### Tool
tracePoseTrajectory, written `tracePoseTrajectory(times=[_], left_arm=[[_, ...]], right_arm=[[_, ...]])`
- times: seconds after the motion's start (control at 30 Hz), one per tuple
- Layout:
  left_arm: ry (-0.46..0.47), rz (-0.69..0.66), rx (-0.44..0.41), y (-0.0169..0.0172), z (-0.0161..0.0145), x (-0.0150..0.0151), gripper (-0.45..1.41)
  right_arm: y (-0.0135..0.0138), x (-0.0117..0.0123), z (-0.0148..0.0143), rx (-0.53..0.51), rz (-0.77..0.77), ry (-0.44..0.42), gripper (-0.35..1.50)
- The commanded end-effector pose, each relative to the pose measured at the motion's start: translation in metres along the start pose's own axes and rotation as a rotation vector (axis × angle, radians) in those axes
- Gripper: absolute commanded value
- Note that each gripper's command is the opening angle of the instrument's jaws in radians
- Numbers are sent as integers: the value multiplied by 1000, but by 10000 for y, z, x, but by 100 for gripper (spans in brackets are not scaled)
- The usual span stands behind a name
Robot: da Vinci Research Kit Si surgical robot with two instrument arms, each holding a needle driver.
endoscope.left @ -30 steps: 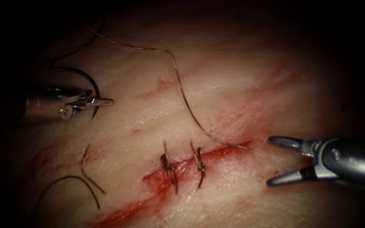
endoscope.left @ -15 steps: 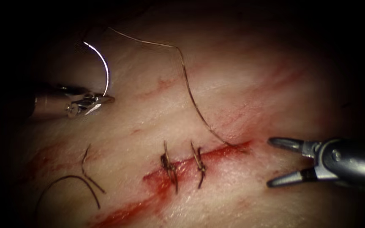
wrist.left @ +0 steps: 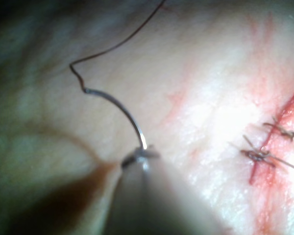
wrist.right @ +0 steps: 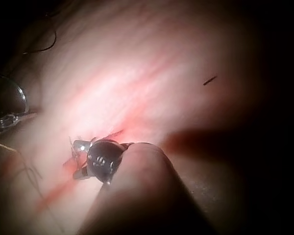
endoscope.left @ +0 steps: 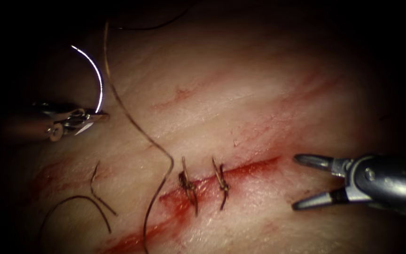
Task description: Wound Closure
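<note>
Holding the curved steel needle (endoscope.left: 96, 80) near one end, clear of the pale pork tissue (endoscope.left: 259, 94) left of the red cut (endoscope.left: 240, 170), the left claw (endoscope.left: 95, 116) is clenched, the right claw (endoscope.left: 301, 181) gapes empty, two dark knotted stitches (endoscope.left: 189, 186) apparently done, the rest unclosed, the brown thread (endoscope.left: 137, 127) loose.

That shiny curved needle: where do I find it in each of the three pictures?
Endoscope view: the needle arcs upward from the left tool, which grips it near one end, left of the cut, off the tissue.
Left wrist view: the needle curves away from the end effector, thread trailing from its far end.
Right wrist view: a faint arc near the picture's edge.
Shared landmark: the two stitches across the cut.
</note>
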Motion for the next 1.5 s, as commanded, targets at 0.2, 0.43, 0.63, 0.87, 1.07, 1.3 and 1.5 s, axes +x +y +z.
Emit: tracePoseTrajectory(times=[0.2, 0.43, 0.63, 0.87, 1.07, 1.3, 1.5], left_arm=[[37, 54, 3, 56, 0, 10, -45], [63, 135, -49, 139, 39, 10, -45], [105, 146, -54, 153, 49, 11, -45], [196, 144, -79, 175, 62, 13, -45], [237, 140, -101, 191, 66, 9, -45], [271, 158, -105, 211, 69, 7, -45], [289, 177, -103, 218, 71, 5, -45]], right_arm=[[-11, 8, 21, -6, 9, 5, 101], [26, 41, 21, -154, 94, -124, 91], [48, 55, 18, -222, 128, -153, 91], [64, 59, 34, -344, 289, -109, 89], [68, 56, 54, -418, 307, -92, 93], [70, 42, 100, -481, 313, -63, 96], [68, 40, 150, -576, 320, -53, 99]])
